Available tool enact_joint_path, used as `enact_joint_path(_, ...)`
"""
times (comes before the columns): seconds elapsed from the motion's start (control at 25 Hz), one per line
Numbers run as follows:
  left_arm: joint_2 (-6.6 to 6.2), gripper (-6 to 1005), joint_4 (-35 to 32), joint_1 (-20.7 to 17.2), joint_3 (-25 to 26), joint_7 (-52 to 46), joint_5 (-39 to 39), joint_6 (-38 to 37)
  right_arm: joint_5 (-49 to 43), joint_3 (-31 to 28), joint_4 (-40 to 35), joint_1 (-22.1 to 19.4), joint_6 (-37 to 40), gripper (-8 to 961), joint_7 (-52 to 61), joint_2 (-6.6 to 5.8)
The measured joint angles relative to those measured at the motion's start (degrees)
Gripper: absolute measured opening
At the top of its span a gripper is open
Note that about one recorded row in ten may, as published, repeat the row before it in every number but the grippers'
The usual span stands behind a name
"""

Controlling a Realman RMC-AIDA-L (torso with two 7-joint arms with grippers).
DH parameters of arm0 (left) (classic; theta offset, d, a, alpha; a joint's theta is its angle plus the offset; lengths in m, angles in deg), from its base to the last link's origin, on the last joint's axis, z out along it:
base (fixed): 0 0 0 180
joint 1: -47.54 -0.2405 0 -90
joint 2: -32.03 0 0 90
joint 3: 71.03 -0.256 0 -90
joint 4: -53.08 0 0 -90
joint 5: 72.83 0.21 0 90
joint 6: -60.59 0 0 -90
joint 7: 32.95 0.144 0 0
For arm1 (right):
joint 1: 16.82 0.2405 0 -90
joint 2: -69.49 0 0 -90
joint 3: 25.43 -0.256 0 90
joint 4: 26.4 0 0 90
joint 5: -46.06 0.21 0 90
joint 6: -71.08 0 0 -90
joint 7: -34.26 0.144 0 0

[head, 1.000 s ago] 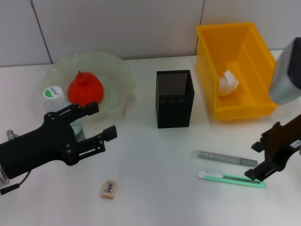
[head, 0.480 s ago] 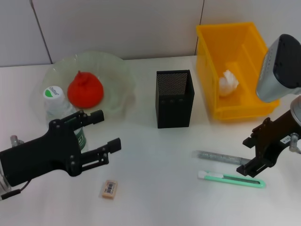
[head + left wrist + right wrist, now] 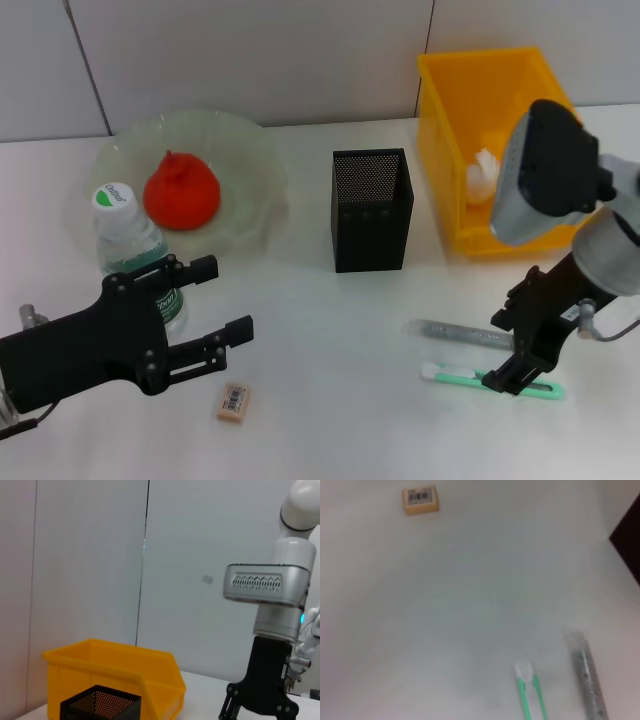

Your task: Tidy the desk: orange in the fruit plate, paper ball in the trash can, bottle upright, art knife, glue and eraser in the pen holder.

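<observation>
Three loose items near the black pen holder (image 3: 371, 208), green art knife (image 3: 492, 379) and grey glue stick (image 3: 462, 333) front-right, under open right hand (image 3: 518, 347), eraser (image 3: 233, 402) front-left, beside open left hand (image 3: 218, 303), upright bottle (image 3: 135, 250) behind, white counter (image 3: 340, 400).

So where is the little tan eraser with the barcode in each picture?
Head view: the small tan eraser with the barcode lies on the table near the front, just below the left gripper.
Left wrist view: not in it.
Right wrist view: the eraser lies far from the shared landmark, the green art knife.
</observation>
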Motion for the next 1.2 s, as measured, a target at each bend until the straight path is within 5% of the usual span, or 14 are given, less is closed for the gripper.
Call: enact_joint_path(1.2, 0.18, 772, 0.7, 0.6, -0.4, 0.1, 0.0, -0.4, -0.2, 8.3, -8.2, 4.2, -6.3, 763, 1.5, 0.00)
